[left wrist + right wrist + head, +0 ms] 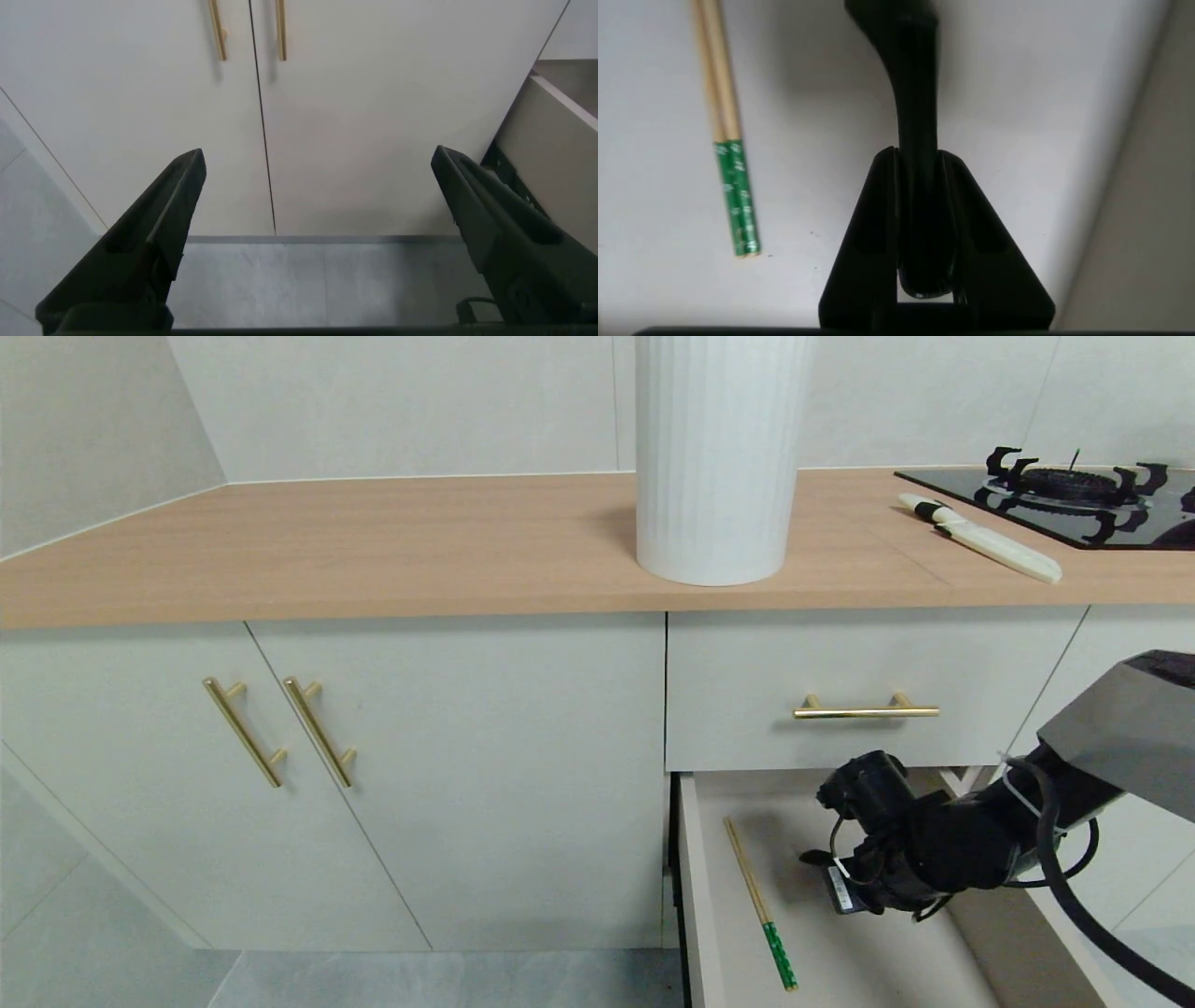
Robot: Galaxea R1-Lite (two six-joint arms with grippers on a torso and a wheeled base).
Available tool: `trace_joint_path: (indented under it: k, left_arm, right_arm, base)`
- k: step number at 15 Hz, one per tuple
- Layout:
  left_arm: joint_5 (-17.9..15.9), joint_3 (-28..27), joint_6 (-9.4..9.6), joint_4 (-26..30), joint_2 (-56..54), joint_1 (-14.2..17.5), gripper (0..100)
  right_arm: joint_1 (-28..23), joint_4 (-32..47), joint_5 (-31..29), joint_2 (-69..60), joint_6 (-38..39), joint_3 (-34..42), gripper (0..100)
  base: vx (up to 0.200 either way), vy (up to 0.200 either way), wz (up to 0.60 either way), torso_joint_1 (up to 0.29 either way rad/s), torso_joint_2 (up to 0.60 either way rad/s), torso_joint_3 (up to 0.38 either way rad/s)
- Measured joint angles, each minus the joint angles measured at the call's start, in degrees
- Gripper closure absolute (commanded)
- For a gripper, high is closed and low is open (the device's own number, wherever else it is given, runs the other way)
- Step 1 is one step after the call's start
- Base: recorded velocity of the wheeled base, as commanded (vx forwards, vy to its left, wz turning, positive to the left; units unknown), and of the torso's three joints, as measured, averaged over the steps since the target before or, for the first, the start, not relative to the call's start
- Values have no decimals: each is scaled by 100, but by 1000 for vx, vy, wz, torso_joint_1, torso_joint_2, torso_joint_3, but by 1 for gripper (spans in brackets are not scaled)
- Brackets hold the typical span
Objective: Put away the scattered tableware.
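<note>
A pair of wooden chopsticks with green ends [758,905] [724,131] lies on the floor of the open lower drawer [695,896]. My right gripper [854,882] [917,157] hovers inside that drawer, to the right of the chopsticks, shut on the handle of a black utensil [910,84]; the utensil's far end is cut off by the frame. On the counter at the right rests a white knife [980,537]. My left gripper [318,159] stands open and holds nothing, low in front of the cabinet doors [374,112].
A tall white ribbed container [714,457] stands on the wooden counter [373,541]. A black gas hob [1074,490] is at the far right. Above the open drawer is a closed drawer with a gold handle [866,711]. Two cabinet doors with gold handles [280,733] are at the left.
</note>
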Motion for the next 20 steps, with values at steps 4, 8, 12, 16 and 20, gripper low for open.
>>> trace_joint_path:
  k: [4, 8, 12, 16, 20]
  left_arm:
    - [0, 0, 0, -1, 0, 0, 0]
    - [0, 0, -1, -1, 0, 0, 0]
    - [0, 0, 0, 0, 0, 0, 0]
    - [0, 0, -1, -1, 0, 0, 0]
    - [0, 0, 0, 0, 0, 0, 0]
  right_arm:
    - [91, -195, -236, 369, 0, 16, 100]
    - [102, -222, -246, 521, 0, 28, 100]
    - [102, -222, -244, 538, 0, 30, 0]
    - [102, -213, -244, 538, 0, 33, 0]
    - [102, -189, -244, 457, -2, 50, 0]
  base:
    - [0, 0, 0, 0, 0, 0]
    - [0, 0, 0, 0, 0, 0]
    - [0, 0, 0, 0, 0, 0]
    - [0, 0, 0, 0, 0, 0]
    - [0, 0, 0, 0, 0, 0]
